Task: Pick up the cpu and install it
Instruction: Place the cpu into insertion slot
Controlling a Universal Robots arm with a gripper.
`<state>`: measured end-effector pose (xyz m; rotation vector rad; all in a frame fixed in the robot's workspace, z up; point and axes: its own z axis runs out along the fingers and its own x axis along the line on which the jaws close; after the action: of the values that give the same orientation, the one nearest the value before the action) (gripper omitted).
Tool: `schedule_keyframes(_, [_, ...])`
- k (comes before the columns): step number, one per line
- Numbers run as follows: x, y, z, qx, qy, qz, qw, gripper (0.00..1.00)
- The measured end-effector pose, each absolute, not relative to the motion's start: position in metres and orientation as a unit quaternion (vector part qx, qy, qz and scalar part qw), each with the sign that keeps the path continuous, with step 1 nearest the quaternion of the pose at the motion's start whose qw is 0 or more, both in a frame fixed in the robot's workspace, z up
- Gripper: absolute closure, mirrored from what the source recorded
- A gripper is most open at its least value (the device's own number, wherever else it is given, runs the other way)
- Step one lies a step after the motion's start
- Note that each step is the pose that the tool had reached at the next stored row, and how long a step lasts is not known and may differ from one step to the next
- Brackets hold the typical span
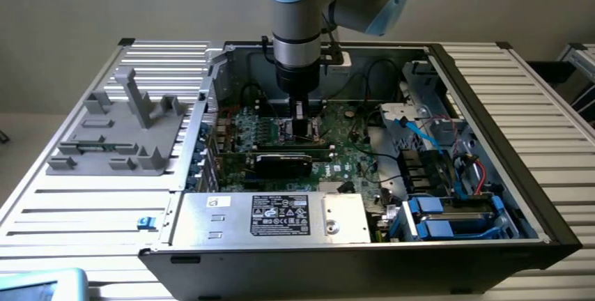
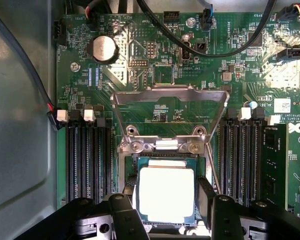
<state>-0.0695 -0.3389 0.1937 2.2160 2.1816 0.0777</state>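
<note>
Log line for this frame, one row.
tool: shut on square silver-topped cpu | place: at open silver metal socket frame on green motherboard | seated: cannot tell

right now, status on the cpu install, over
Hand shut on the cpu, down at the board. Socket frame swung open, off the cpu. Black cables lie apart from it.

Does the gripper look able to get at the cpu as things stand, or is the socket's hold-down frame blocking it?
Probably yes. The hold-down frame is swung open, away from the cpu, nothing lies over its top, and the gripper hangs right at it.
</note>
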Motion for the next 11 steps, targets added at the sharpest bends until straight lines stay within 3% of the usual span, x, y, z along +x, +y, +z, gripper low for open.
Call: schedule_keyframes(11, [-0.0695,-0.3389,0.1936,0.712,0.701,0.025,0.015,0.44])
